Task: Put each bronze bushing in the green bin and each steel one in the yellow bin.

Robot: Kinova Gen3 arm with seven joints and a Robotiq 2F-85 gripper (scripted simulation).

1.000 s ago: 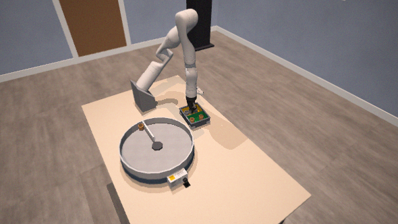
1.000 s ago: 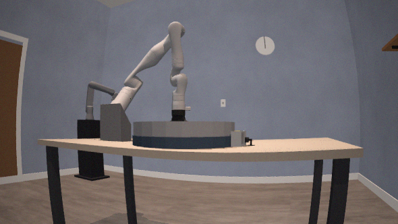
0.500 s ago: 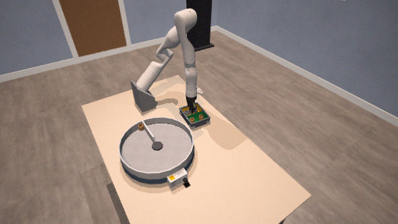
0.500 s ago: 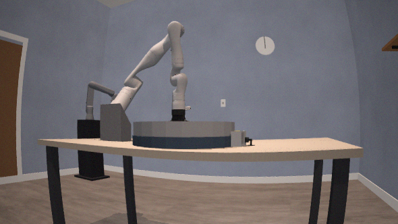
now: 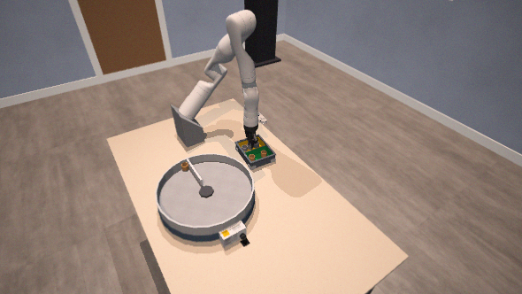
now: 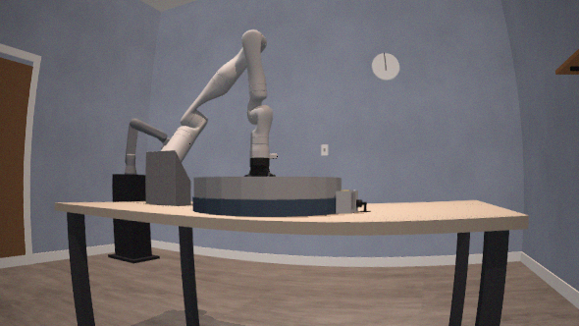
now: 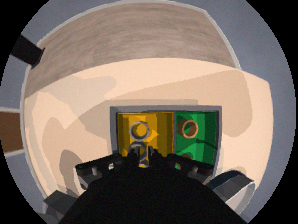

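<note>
Black two-finger jaws [image 5: 252, 145] [image 6: 260, 173] low over yellow bin [image 5: 242, 143] [image 7: 162, 120], nearly closed; grip on grey steel bushing [image 7: 133, 147] beneath: cannot tell. Second steel ring [image 7: 132, 131] in yellow. Two bronze bushings [image 5: 251, 157] in green bin [image 5: 257, 153] [image 7: 203, 125]. One orange-brown bronze sleeve [image 5: 185, 166] on round grey turntable [image 5: 226, 195] [image 6: 267, 189].

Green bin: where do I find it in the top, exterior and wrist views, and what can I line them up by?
Top: the green bin is just right of centre, the half of the tray nearer the camera.
Exterior: not visible, probably behind the turntable.
Wrist: right of centre, beside the yellow bin.
Shared landmark: the gripper.
</note>
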